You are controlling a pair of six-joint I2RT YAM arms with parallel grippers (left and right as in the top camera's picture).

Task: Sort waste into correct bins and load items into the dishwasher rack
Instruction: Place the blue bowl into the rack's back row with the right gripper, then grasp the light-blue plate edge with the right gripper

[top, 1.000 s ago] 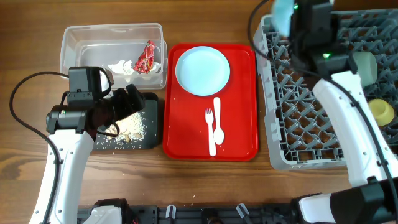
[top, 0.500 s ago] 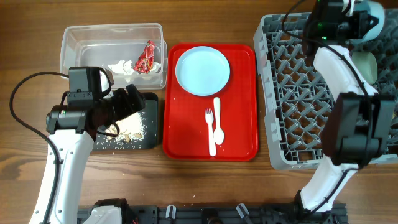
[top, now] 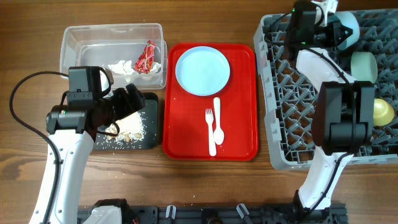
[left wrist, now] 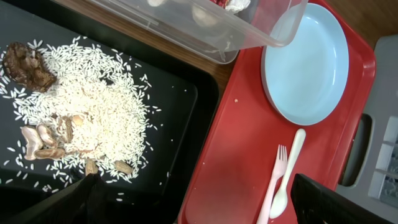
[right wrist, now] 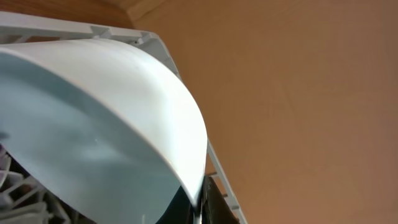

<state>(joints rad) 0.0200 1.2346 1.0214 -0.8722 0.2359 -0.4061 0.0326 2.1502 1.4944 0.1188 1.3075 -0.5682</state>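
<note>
My right gripper (top: 329, 26) is shut on the rim of the white-blue bowl (top: 346, 28) and holds it tilted over the far edge of the grey dishwasher rack (top: 273, 93). In the right wrist view the bowl (right wrist: 93, 124) fills the left half of the frame, with its rim pinched between my fingers (right wrist: 202, 202). A mint-green bowl (top: 364, 65) and a yellow cup (top: 382, 111) sit in the rack. My left gripper (top: 132, 101) is open and empty over the black tray (top: 152, 140) of food scraps (top: 130, 127). The left wrist view shows the scraps (left wrist: 81, 106).
The clear tub (top: 74, 37) holds the red wrapper (top: 146, 57) and the white napkin (top: 121, 66). The red serving tray (top: 242, 137) carries the pale blue plate (top: 202, 70), the fork (top: 210, 127) and the spoon (top: 217, 121).
My right arm has carried the white-blue bowl from the rack's far left corner rightward along its far edge. The left arm has not moved.
</note>
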